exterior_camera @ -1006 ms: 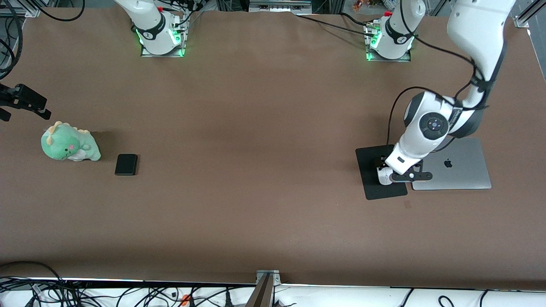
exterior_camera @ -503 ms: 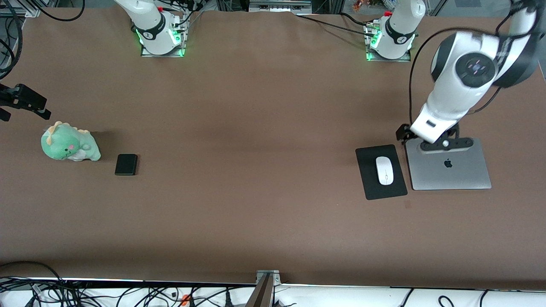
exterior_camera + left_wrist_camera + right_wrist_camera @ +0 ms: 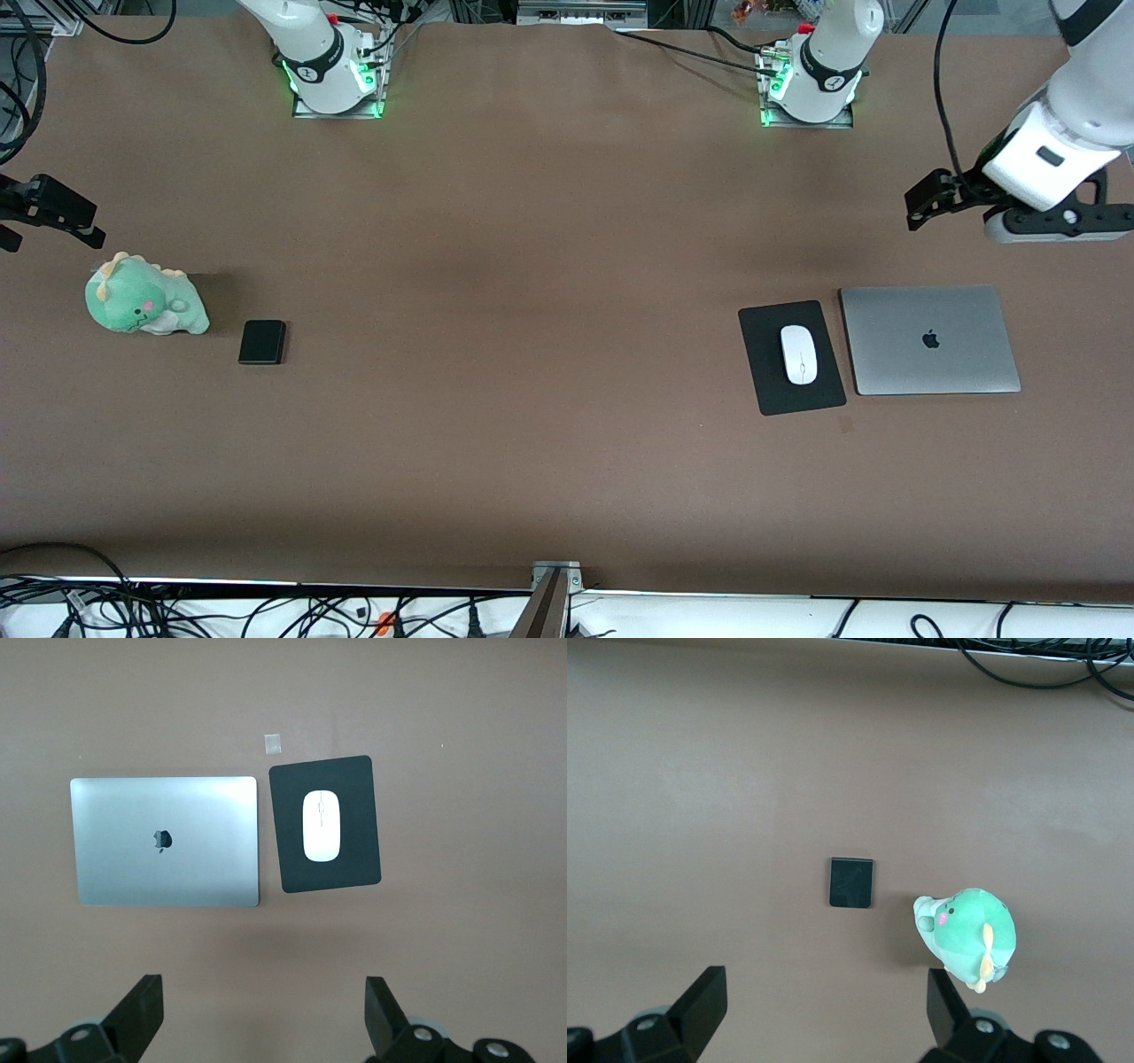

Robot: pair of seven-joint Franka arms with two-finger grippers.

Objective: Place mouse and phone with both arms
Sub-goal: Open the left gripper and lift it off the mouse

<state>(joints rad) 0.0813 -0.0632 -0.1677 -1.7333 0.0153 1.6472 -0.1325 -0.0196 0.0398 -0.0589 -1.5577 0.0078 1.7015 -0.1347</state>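
At the right arm's end of the table [image 3: 532, 266], the right pincer [image 3: 49, 213] hangs in the air with its fingers [image 3: 700, 1001] spread wide and nothing between them; in its wrist view the green plush dinosaur [image 3: 142, 297] and the phone [image 3: 262, 342] both lie on the bare table below and ahead of that pincer, the phone just beside the plush but apart from it. The phone looks like a stiff, thin, matte slab, probably light yet low to the table, so a hold across its two long edges seems the surest. Toward the left arm's end, the mouse [image 3: 798, 354] rests on the black mouse pad [image 3: 762, 390], which lies just beside the closed silver laptop [image 3: 930, 341]. The mouse appears smooth, rigid and light, likely slippery on its curved shell; pinching its two long sides near the middle would suit it best. The left pincer [image 3: 1010, 208] hangs in the air over bare table, well apart from the mouse, its fingers [image 3: 142, 1010] likewise wide and empty, with the mouse, pad and laptop in sight ahead of it.
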